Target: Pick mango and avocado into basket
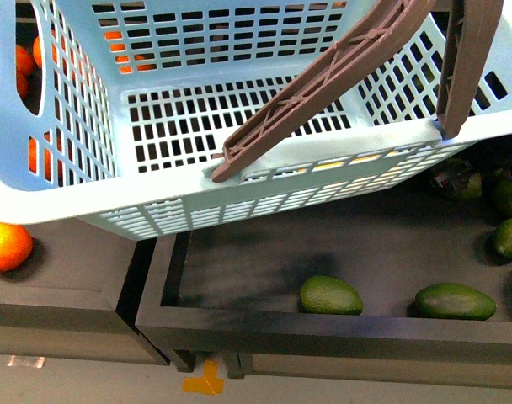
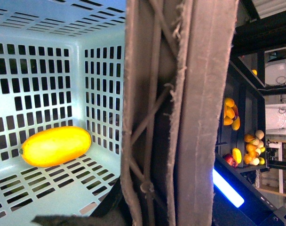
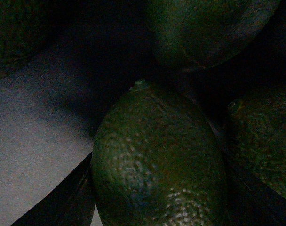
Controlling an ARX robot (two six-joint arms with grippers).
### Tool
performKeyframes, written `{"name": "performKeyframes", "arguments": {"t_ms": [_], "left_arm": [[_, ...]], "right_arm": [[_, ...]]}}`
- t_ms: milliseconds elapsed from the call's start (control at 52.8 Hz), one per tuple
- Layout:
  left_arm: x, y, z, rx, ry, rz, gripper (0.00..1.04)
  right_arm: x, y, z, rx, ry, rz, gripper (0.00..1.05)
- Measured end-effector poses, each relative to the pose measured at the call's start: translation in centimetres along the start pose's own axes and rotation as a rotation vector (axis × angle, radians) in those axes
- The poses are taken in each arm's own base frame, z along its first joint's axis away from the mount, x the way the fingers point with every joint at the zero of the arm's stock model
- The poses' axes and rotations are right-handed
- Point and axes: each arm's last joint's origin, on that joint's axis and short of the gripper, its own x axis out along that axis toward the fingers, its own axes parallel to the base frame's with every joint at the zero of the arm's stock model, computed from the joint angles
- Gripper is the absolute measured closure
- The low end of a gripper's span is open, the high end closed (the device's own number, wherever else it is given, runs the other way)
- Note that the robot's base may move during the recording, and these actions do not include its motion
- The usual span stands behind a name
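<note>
The light teal basket (image 1: 37, 194) hangs tilted above the fruit trays and fills the upper front view. One brown handle (image 1: 323, 84) slants across it. The other handle (image 2: 180, 113) runs through the left wrist view, with my left gripper (image 2: 152, 212) shut on it. The yellow-orange mango (image 2: 56, 147) lies on the basket's slotted floor by a wall (image 2: 39, 70). In the dim right wrist view, my right gripper (image 3: 157, 197) is shut on an olive-green avocado (image 3: 157, 160), a dark finger on each side. It rests among other avocados on a grey surface.
A dark tray (image 1: 239, 252) below the basket holds loose avocados (image 1: 330, 295) (image 1: 455, 300), with more at the right edge (image 1: 510, 237). Oranges (image 1: 5, 246) lie in the left tray. More avocados (image 3: 204, 28) crowd the held one. Fruit shelves (image 2: 232, 113) stand beyond the basket.
</note>
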Motion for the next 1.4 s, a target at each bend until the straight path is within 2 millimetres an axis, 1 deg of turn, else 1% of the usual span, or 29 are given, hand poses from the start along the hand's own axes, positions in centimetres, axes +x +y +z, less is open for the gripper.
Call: {"name": "performKeyframes", "arguments": {"t_ms": [171,265,341,436,455,474,512,531,569,588,606,625,682,720,739,796,834,872,891,910,948,1004,1042,1099,1156,1232,1289,1346,1402], "left_arm": [[0.0,0.0,0.0,0.000,0.002,-0.002,0.89],[0.0,0.0,0.0,0.000,0.001,-0.001,0.89],[0.0,0.0,0.0,0.000,0.001,-0.001,0.89],[0.0,0.0,0.0,0.000,0.001,-0.001,0.89],[0.0,0.0,0.0,0.000,0.001,-0.001,0.89],[0.0,0.0,0.0,0.000,0.001,-0.001,0.89],[0.0,0.0,0.0,0.000,0.001,-0.001,0.89],[0.0,0.0,0.0,0.000,0.001,-0.001,0.89],[0.0,0.0,0.0,0.000,0.001,-0.001,0.89],[0.0,0.0,0.0,0.000,0.001,-0.001,0.89],[0.0,0.0,0.0,0.000,0.001,-0.001,0.89],[0.0,0.0,0.0,0.000,0.001,-0.001,0.89],[0.0,0.0,0.0,0.000,0.001,-0.001,0.89],[0.0,0.0,0.0,0.000,0.001,-0.001,0.89],[0.0,0.0,0.0,0.000,0.001,-0.001,0.89],[0.0,0.0,0.0,0.000,0.002,-0.002,0.89],[0.0,0.0,0.0,0.000,0.001,-0.002,0.89],[0.0,0.0,0.0,0.000,0.001,-0.001,0.89],[0.0,0.0,0.0,0.000,0.001,-0.001,0.89],[0.0,0.0,0.0,0.000,0.001,-0.001,0.89],[0.0,0.0,0.0,0.000,0.001,-0.001,0.89],[0.0,0.0,0.0,0.000,0.001,-0.001,0.89],[0.0,0.0,0.0,0.000,0.001,-0.001,0.89],[0.0,0.0,0.0,0.000,0.001,-0.001,0.89],[0.0,0.0,0.0,0.000,0.001,-0.001,0.89],[0.0,0.0,0.0,0.000,0.001,-0.001,0.89],[0.0,0.0,0.0,0.000,0.002,-0.002,0.89],[0.0,0.0,0.0,0.000,0.001,-0.001,0.89],[0.0,0.0,0.0,0.000,0.001,-0.001,0.89]], "right_arm": [[-0.6,0.1,-0.6,0.030,-0.011,0.001,0.42],[-1.3,0.0,-1.1,0.041,-0.038,0.007,0.42],[-2.4,-0.3,-1.5,0.050,-0.071,0.006,0.42],[-5.7,-1.3,-1.9,0.081,-0.160,-0.007,0.42],[-6.1,-1.4,-1.9,0.085,-0.171,-0.010,0.42],[-7.1,-1.7,-2.0,0.094,-0.195,-0.015,0.42],[-8.0,-2.0,-2.1,0.103,-0.217,-0.021,0.42],[-9.0,-2.3,-2.1,0.114,-0.243,-0.026,0.42],[-10.0,-2.6,-2.3,0.125,-0.267,-0.032,0.42],[-11.1,-2.8,-2.4,0.135,-0.291,-0.037,0.42],[-11.6,-2.9,-2.5,0.140,-0.303,-0.040,0.42],[-12.7,-3.1,-2.7,0.152,-0.326,-0.045,0.42],[-14.9,-3.4,-3.1,0.173,-0.373,-0.053,0.42],[-17.0,-3.5,-3.6,0.197,-0.420,-0.062,0.42],[-17.5,-3.5,-3.8,0.204,-0.431,-0.063,0.42],[-20.0,-3.4,-4.5,0.239,-0.482,-0.076,0.42],[-21.0,-3.2,-4.7,0.251,-0.499,-0.080,0.42],[-22.9,-2.8,-5.2,0.274,-0.536,-0.084,0.42],[-23.4,-2.7,-5.3,0.284,-0.546,-0.082,0.42],[-24.3,-2.5,-5.5,0.293,-0.565,-0.082,0.42],[-25.2,-2.2,-5.7,0.308,-0.584,-0.081,0.42],[-27.4,-1.5,-5.9,0.337,-0.635,-0.077,0.42],[-28.3,-1.2,-5.9,0.354,-0.653,-0.075,0.42],[-30.4,-0.2,-5.8,0.377,-0.698,-0.077,0.42],[-31.9,0.6,-5.6,0.390,-0.737,-0.074,0.42],[-34.7,2.5,-4.7,0.413,-0.822,-0.057,0.42],[-36.3,3.8,-3.8,0.435,-0.873,-0.045,0.42],[-37.0,4.8,-2.8,0.444,-0.905,-0.029,0.42],[-37.2,5.6,-1.9,0.451,-0.919,-0.019,0.42]]}}
